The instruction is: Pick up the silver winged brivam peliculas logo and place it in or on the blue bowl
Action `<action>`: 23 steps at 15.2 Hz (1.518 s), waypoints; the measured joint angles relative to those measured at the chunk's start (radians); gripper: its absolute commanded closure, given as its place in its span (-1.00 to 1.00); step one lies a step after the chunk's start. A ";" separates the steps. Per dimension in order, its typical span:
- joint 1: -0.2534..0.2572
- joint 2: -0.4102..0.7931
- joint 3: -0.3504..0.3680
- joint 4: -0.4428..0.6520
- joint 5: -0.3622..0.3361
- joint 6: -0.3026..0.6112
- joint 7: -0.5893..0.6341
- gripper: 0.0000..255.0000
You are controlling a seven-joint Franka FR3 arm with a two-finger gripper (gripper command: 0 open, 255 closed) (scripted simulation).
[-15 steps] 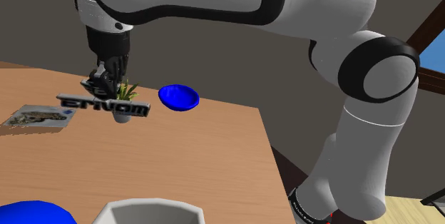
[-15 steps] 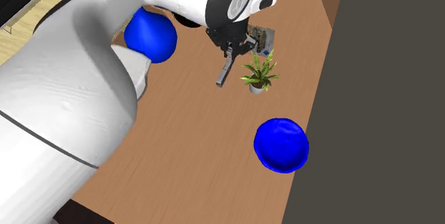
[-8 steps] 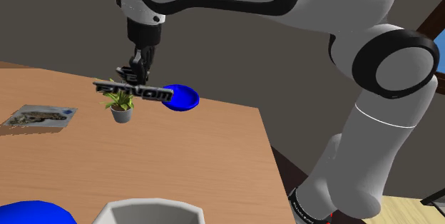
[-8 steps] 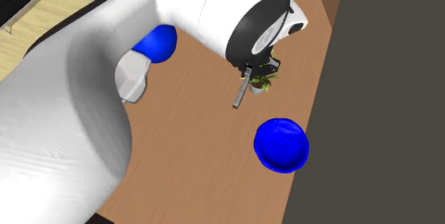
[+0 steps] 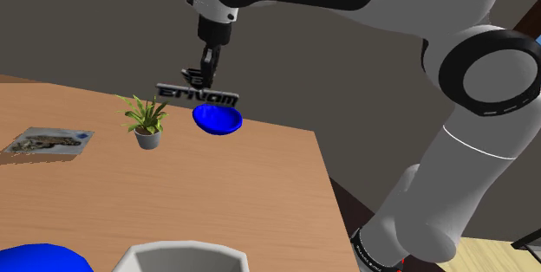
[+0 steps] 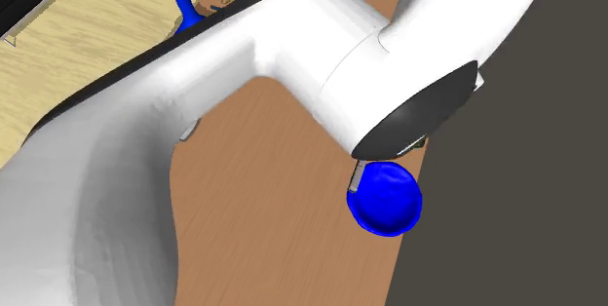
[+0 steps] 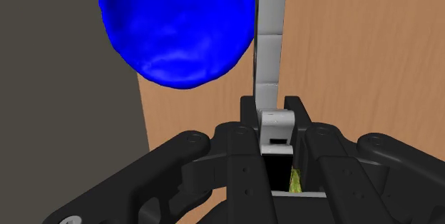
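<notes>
A blue bowl [image 5: 217,119] sits near the far edge of a wooden table [image 5: 225,192], and a dark wall [image 5: 104,19] rises close behind the bowl, blocking approach from that side. A small potted plant [image 5: 147,121] stands beside the bowl toward the shoulder view's left, with a strip of bare table between them. In front of the bowl the wood lies open, while just above the bowl hangs the silver logo [image 5: 198,96] clamped in the black gripper [image 5: 204,75]
</notes>
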 measured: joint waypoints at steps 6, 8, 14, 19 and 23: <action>-0.077 -0.014 -0.058 0.003 0.013 -0.018 -0.136 1.00; -0.097 -0.017 -0.073 -0.001 0.016 -0.017 -0.172 1.00; -0.103 -0.033 -0.077 -0.090 0.019 0.056 -0.184 1.00; -0.104 -0.025 -0.078 -0.147 0.018 0.121 -0.186 1.00; -0.104 -0.024 -0.078 -0.199 0.018 0.174 -0.186 1.00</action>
